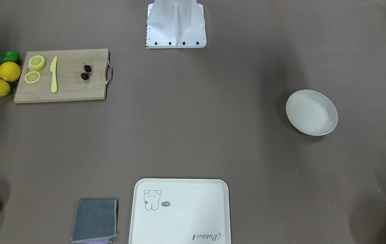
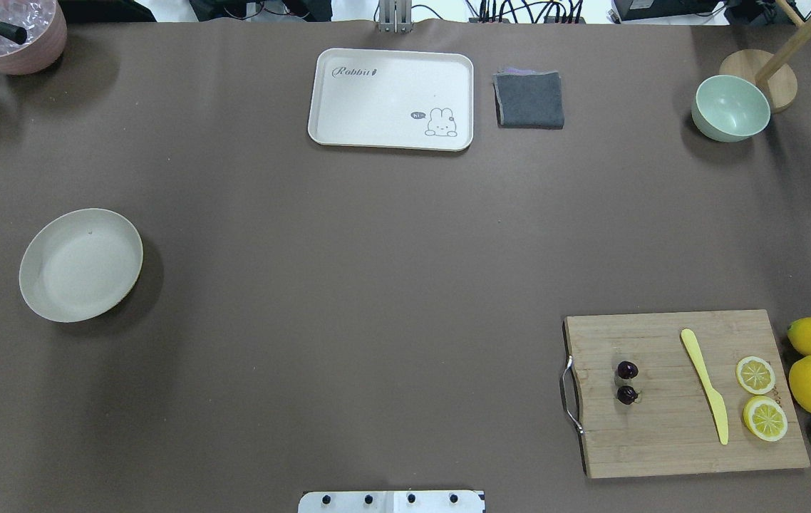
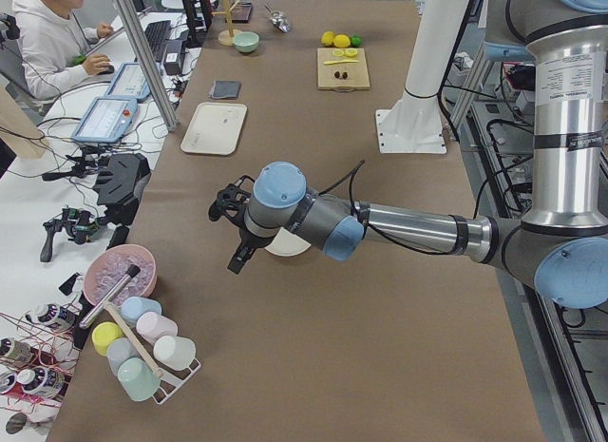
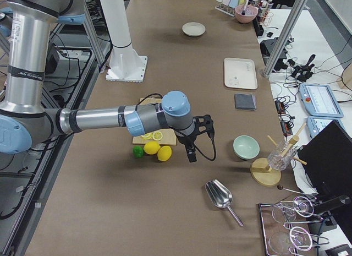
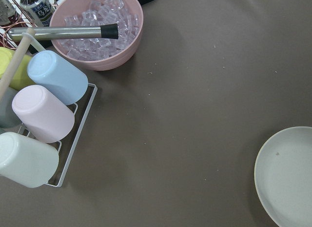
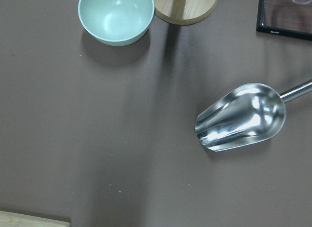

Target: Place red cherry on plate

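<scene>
Wooden bd holds red cherry, plate well apart

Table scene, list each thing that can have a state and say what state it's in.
red cherry: on the cutting board, not gripped
plate: upright, empty
tray: empty
green bowl: upright, empty
grey cloth: folded
scoop: lying empty
pink bowl: full of clear cubes
left tool: open or shut, cannot tell
right tool: open or shut, cannot tell

Dk-maroon red cherry, off-white plate, yellow knife, brown table.
</scene>
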Available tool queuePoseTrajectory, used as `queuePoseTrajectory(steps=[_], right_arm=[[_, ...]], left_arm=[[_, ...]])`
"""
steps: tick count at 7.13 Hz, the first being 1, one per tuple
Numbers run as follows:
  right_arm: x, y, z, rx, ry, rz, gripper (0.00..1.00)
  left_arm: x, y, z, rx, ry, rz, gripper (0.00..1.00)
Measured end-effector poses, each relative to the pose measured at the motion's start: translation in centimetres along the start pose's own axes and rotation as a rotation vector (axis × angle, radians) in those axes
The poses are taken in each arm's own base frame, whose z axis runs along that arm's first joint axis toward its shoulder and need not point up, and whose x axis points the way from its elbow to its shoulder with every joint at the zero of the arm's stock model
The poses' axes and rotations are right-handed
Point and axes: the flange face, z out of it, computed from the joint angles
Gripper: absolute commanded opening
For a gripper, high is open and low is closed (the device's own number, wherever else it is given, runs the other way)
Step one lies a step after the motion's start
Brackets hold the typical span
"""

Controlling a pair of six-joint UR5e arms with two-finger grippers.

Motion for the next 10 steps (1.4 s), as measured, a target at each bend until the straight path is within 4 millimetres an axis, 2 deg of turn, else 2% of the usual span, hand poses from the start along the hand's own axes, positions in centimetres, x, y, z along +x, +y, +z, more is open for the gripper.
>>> queuePoseTrajectory(steps=[3, 4, 5, 7, 8, 9, 10], right_arm=[[-9.8, -0.2, 7.0, -0.032, -0.038, 0.131, 1.0], [-12.7, 0.3, 9.0, -0.031, -0.041, 0.152, 1.0], [-14.5, 0.8, 10.2, -0.027, -0.051, 0.158, 1.0], [-15.9, 1.2, 10.9, -0.02, -0.068, 0.154, 1.0], [-16.1, 1.3, 10.9, -0.019, -0.07, 0.153, 1.0], [-16.1, 1.3, 11.0, -0.018, -0.07, 0.153, 1.0], [-16.1, 1.2, 11.0, -0.017, -0.07, 0.153, 1.0]], left_arm=[[2.9, 1.3, 7.2, -0.129, 0.063, -0.083, 0.97], [3.3, 2.1, 9.8, -0.148, 0.082, -0.08, 0.97], [3.9, 3.0, 12.2, -0.148, 0.106, -0.09, 0.96], [6.2, 5.1, 17.6, -0.138, 0.169, -0.152, 0.93], [7.3, 5.8, 19.6, -0.125, 0.193, -0.188, 0.86], [8.7, 6.0, 21.3, -0.111, 0.204, -0.226, 0.71], [10.1, 5.7, 22.6, -0.102, 0.209, -0.26, 0.59]])
